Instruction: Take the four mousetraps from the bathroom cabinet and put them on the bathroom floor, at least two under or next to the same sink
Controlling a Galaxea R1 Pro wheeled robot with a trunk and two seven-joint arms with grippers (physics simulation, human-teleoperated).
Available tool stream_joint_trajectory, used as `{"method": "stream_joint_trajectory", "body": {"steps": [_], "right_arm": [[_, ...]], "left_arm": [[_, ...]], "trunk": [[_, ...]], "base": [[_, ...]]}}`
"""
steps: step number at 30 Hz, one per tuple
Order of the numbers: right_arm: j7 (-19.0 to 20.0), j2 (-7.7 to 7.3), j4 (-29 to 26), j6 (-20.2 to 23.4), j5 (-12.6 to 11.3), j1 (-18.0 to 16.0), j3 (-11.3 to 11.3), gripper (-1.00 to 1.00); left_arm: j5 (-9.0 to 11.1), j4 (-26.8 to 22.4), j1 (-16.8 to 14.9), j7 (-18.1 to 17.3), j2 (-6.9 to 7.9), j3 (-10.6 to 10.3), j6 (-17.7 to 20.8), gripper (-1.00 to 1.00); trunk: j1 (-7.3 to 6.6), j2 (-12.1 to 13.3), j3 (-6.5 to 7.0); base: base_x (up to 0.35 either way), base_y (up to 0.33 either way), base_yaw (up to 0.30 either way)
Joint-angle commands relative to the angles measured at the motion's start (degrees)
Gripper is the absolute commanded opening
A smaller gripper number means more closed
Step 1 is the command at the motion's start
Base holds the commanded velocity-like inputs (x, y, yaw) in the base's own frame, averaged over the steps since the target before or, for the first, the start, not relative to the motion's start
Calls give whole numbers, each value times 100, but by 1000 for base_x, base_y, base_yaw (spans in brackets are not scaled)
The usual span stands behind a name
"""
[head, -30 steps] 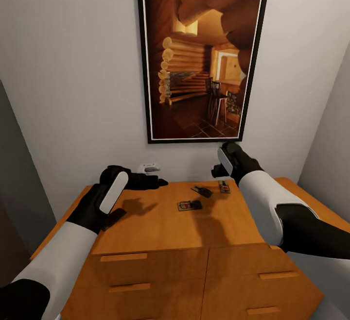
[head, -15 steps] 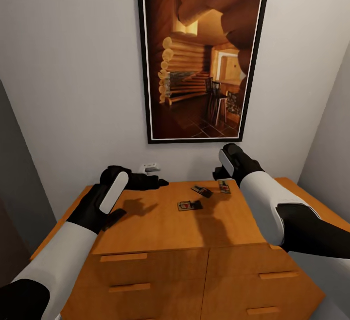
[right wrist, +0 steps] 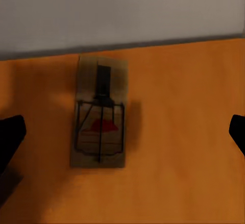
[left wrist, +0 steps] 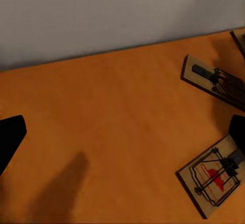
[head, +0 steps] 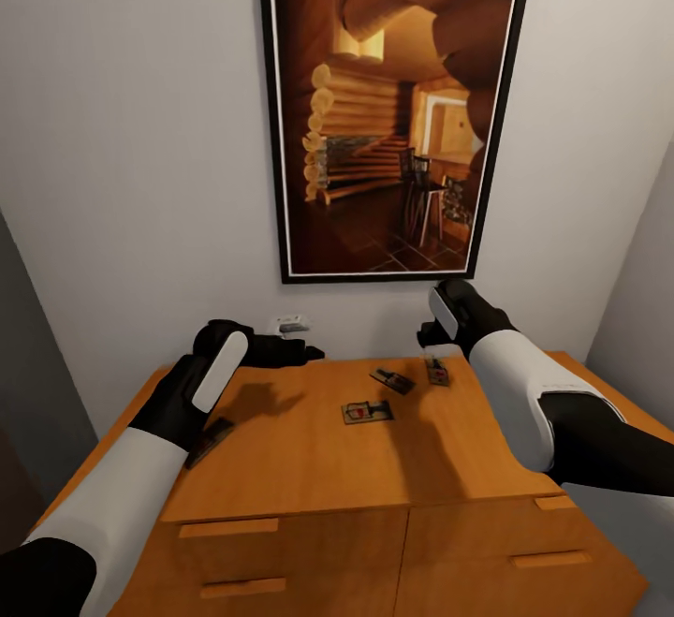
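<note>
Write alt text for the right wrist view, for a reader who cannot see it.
A single mousetrap, a small wooden board with wire parts and a red patch, lies flat on the orange-brown top of the cabinet near a pale wall. The two dark fingertips of the right hand sit wide apart at the picture's edges, with the trap between them and nothing gripped.

This was a room in a home, rendered in simulation. A tall black-framed picture (head: 388,107) of a log-cabin interior hung on a plain pale wall (head: 140,149). Below it stood a low orange-brown wooden cabinet (head: 309,467) with slim bar handles on its drawer fronts. Small wooden mousetraps (head: 367,411) lay on its top, a household sort of clutter.
</note>
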Motion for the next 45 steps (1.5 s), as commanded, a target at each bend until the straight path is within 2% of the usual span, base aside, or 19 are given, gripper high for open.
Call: {"method": "stream_joint_trajectory", "body": {"steps": [1,37,45], "right_arm": [[-22,4,-5,18,-4,-4,-21,100],[-22,-18,31,-88,-21,-4,-22,100],[-22,-73,481,-554,-29,-4,-29,100]], "left_arm": [[25,-5,-5,23,5,-12,13,100],[23,13,-5,15,-3,-12,13,100],[30,22,-5,15,0,-12,13,100]], "trunk": [[2,-4,-7],[2,-4,-7],[2,-4,-7]], "base": [[178,0,0],[19,0,0],[0,0,0]]}}
